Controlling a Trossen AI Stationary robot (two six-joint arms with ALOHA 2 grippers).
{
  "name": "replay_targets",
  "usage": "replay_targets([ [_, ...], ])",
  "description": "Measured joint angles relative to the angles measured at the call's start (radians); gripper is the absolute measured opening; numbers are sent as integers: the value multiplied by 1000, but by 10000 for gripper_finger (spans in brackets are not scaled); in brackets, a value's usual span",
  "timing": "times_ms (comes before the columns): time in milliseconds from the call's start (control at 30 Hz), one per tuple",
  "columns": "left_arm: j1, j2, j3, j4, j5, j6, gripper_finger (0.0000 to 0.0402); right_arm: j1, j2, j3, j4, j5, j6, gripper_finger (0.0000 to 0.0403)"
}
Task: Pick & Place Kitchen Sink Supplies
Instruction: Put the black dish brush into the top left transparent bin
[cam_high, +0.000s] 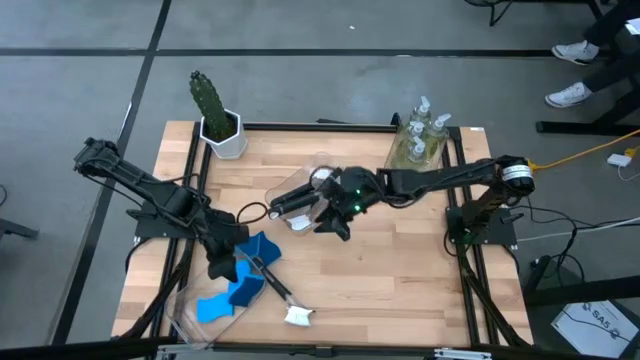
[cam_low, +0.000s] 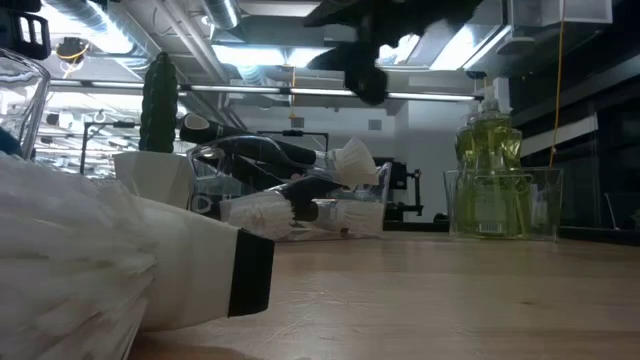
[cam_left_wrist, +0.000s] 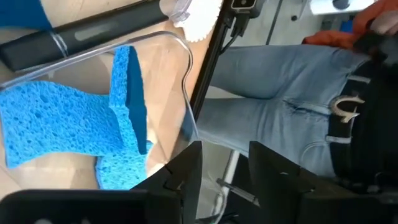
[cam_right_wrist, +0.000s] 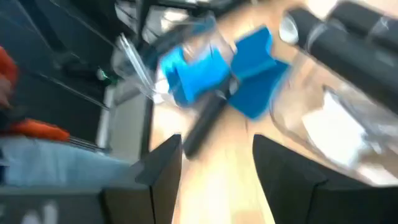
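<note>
In the high view the left claw (cam_high: 221, 266) sits at the lower left of the frame, over a clear bin (cam_high: 190, 318) holding blue sponges (cam_high: 240, 291). Its wrist view shows the fingers (cam_left_wrist: 186, 177) spread apart with nothing between them, just beside the bin's clear rim. A dish brush (cam_high: 278, 290) lies slanted across that bin, its white head (cam_high: 299, 315) resting on the wooden table (cam_high: 400, 280) at the lower centre.

The right claw (cam_high: 338, 226) hangs at the middle of the frame, next to a second clear bin (cam_high: 290, 195) of dish brushes. Its fingers (cam_right_wrist: 163, 168) are spread and hold nothing.

Pump bottles of yellowish soap (cam_high: 418, 140) stand in a clear bin at the upper right. A potted cactus (cam_high: 214, 115) stands at the upper left corner of the table.
</note>
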Motion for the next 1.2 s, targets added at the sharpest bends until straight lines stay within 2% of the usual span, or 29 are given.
replay_targets([
  [133, -6, 7, 0, 0, 0, 66, 120, 99, -14, 95, -218, 212, -34, 196],
  [300, -6, 7, 0, -2, 5, 170, 118, 221, 46, 283, -472, 486, -78, 196],
  [400, -6, 7, 0, -4, 4, 268, 118, 258, 99, 357, -520, 600, -72, 196],
  [667, -8, 7, 0, -33, -20, 570, 118, 332, 255, 483, -529, 610, 76, 196],
  [767, -8, 16, 0, 36, -92, 670, 118, 360, 292, 508, -527, 610, 116, 196],
  [867, -11, 48, 0, 189, -136, 776, 118, 388, 295, 534, -553, 584, 141, 196],
  [1000, -20, 157, 53, 283, -157, 886, 117, 409, 241, 588, -670, 542, 133, 196],
  [1200, -19, 388, 211, 154, -289, 1007, 117, 432, 123, 601, -808, 547, 148, 196],
])
